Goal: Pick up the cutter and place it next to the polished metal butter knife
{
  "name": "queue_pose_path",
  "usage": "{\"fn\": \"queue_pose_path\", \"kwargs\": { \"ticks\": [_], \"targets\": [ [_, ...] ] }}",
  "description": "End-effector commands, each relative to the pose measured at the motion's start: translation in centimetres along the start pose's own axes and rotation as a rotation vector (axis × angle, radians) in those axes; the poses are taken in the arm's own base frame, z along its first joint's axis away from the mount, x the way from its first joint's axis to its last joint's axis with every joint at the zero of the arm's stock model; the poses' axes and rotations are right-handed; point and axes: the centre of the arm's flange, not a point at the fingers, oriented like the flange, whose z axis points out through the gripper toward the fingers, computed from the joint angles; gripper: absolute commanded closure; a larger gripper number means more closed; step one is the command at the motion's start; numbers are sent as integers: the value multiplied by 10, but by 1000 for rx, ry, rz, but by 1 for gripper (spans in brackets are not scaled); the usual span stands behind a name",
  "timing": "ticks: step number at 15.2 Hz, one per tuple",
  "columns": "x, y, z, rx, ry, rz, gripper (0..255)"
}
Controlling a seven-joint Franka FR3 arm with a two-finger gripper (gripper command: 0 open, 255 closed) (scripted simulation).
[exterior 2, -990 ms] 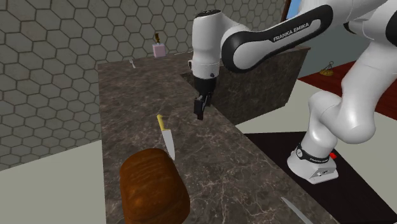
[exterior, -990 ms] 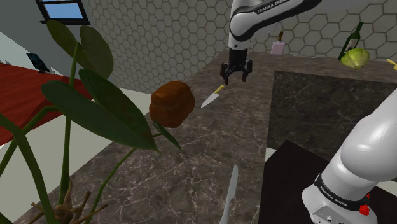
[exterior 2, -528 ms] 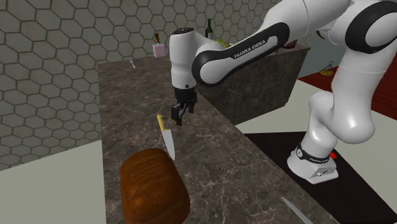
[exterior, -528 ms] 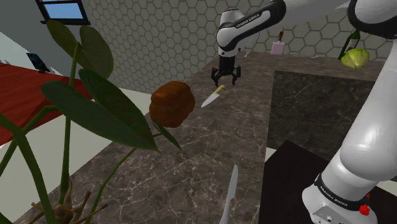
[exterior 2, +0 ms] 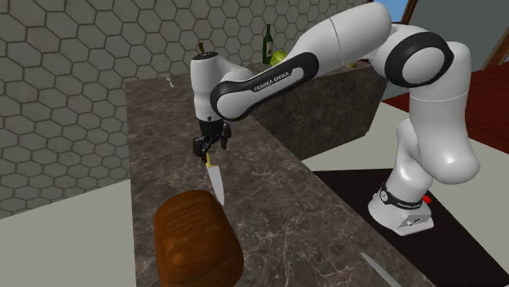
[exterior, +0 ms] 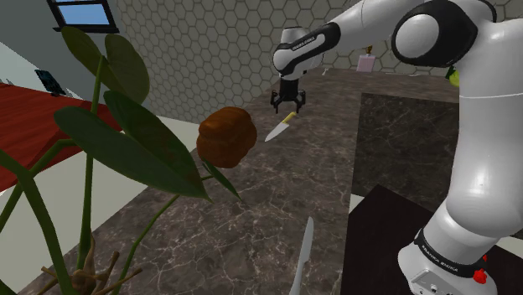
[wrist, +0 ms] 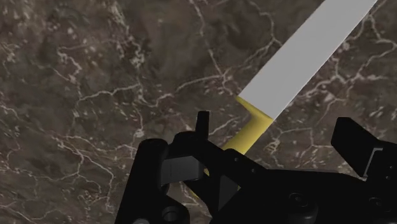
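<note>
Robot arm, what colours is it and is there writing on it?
The robot arm is made of fat, rounded white tubes with dark joints. White letters on one dark part say FRANKA EMIKA. Its two-finger gripper is all black, and a small red mark sits near the base.

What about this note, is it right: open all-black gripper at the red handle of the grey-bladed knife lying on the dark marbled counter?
Wrong on colour: the wrist view shows the handle is yellow, not red. Otherwise right: the open all-black gripper is at the handle of the grey-bladed knife lying on the dark marbled counter.
</note>
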Motion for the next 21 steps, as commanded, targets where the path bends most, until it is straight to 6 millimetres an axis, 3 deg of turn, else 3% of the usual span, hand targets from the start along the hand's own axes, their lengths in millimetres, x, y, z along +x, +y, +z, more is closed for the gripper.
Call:
{"fn": "queue_pose_path", "kwargs": {
  "ticks": [1, 9, 17, 18, 21],
  "targets": [
    [23, -8, 15, 4, 5, 41, 0],
    [25, -8, 56, 4, 5, 45, 0],
    [25, -8, 56, 4, 5, 45, 0],
    [25, -8, 56, 4, 5, 45, 255],
    [25, -8, 56, 4, 5, 45, 255]
  ]
}}
